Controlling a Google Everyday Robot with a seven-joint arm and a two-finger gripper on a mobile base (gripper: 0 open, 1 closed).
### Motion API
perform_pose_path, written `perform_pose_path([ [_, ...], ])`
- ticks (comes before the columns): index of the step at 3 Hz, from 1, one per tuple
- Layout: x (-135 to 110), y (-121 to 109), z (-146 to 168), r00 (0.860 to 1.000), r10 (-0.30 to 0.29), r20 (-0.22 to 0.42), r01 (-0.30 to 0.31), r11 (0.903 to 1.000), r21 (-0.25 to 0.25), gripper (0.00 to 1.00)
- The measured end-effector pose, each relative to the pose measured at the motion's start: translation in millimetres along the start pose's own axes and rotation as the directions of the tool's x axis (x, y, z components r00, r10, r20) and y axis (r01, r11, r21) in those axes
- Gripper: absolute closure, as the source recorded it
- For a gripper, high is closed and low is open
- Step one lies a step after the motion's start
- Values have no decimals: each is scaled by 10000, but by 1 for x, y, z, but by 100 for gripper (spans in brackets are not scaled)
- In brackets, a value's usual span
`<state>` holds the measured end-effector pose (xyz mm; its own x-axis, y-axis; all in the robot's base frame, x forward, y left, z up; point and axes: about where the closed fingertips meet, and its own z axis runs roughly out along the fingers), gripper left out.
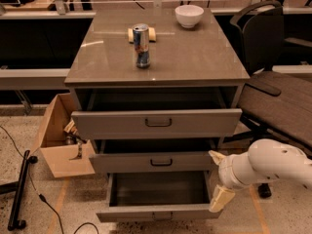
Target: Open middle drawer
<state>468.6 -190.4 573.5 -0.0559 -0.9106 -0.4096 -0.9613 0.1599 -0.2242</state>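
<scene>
The middle drawer is the second of three grey-brown drawers in the cabinet, with a small dark bar handle. It stands slightly pulled out, less than the top drawer above it and far less than the bottom drawer. My gripper is at the right end of the middle drawer's front, on a white arm coming in from the right. Its two cream fingers are spread one above the other, with nothing between them.
On the cabinet top stand a can, a white bowl and a small tan object. An open cardboard box sits left of the cabinet, with a black stand and cable on the floor. A dark chair is at the right.
</scene>
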Motion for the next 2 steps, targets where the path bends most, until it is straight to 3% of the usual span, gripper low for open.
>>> perform_pose_path([
  [1, 4, 2, 8, 10000, 80, 43, -80, 9999, -95, 0],
  [2, 7, 8, 40, 9996, 136, 251, -124, 9987, -494, 0],
])
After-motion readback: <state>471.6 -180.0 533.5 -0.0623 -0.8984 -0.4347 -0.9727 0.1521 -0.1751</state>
